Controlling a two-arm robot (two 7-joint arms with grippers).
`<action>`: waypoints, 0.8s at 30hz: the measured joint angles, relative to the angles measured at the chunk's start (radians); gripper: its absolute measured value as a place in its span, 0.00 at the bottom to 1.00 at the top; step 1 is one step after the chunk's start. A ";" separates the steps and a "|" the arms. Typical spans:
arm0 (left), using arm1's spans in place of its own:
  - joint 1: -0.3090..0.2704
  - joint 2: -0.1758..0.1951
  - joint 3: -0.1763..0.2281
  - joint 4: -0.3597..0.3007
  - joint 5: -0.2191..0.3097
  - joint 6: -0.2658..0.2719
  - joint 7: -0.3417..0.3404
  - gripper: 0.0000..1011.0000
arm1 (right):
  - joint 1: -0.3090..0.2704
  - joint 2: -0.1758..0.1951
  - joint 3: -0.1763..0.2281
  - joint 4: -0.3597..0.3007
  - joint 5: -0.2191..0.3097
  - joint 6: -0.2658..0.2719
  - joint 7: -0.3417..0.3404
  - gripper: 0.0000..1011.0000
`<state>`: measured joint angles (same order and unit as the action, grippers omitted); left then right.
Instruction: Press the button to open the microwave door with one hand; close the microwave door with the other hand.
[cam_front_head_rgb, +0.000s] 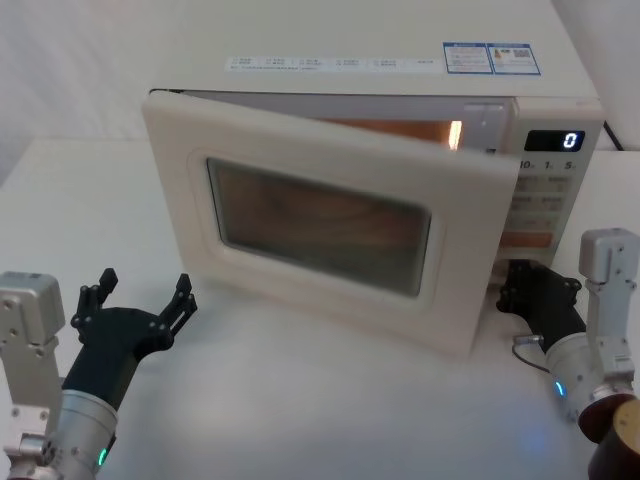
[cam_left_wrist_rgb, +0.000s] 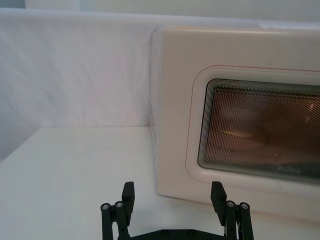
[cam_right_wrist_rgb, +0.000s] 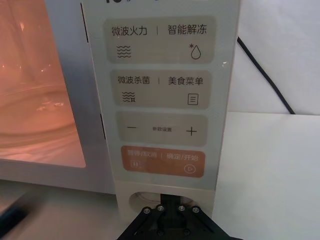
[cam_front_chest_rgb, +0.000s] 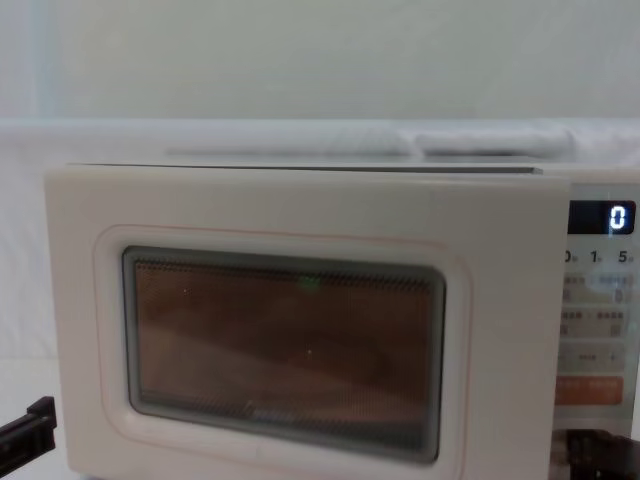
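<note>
Head view: nearest to the camera, the left pincer (cam_front_head_rgb: 146, 298) stands low on the white worktop (cam_front_head_rgb: 300, 400), in front of the microwave (cam_front_head_rgb: 400, 90) and toward the door's hinge side, with its fingers spread open and holding nothing. The right pincer (cam_front_head_rgb: 520, 290) is in front of the microwave's control panel (cam_front_head_rgb: 545, 195), at the bottom of the panel; whether its fingers are apart or together I cannot tell. The microwave door (cam_front_head_rgb: 320, 215) is swung partly open, its free edge standing out in front of the panel, and orange light shows inside behind it. The display (cam_front_head_rgb: 555, 140) on the panel reads 0.

Left wrist view: the two open fingers (cam_left_wrist_rgb: 128, 196) of the left pincer point at the door's lower hinge corner (cam_left_wrist_rgb: 172, 165), not touching it.

Right wrist view: the right pincer (cam_right_wrist_rgb: 170, 206) is against the button (cam_right_wrist_rgb: 150, 200) at the foot of the panel, just below the orange key (cam_right_wrist_rgb: 162, 161). A black cable (cam_right_wrist_rgb: 265, 75) runs behind the microwave.

Chest view: the door (cam_front_chest_rgb: 300, 330) covers most of the microwave's front, with the panel beside it.
</note>
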<state>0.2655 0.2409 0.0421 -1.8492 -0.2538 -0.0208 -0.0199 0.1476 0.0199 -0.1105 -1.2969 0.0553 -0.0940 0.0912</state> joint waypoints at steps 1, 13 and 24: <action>0.000 0.000 0.000 0.000 0.000 0.000 0.000 0.99 | 0.000 0.000 0.001 0.000 0.000 0.000 -0.001 0.00; 0.000 0.000 0.000 0.000 0.000 0.000 0.000 0.99 | -0.015 0.007 0.005 -0.018 0.002 -0.001 -0.001 0.00; 0.000 0.000 0.000 0.000 0.000 0.000 0.000 0.99 | -0.059 0.020 0.005 -0.057 0.002 0.013 0.004 0.00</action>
<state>0.2655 0.2410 0.0422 -1.8492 -0.2538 -0.0208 -0.0199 0.0884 0.0402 -0.1057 -1.3538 0.0577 -0.0814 0.0956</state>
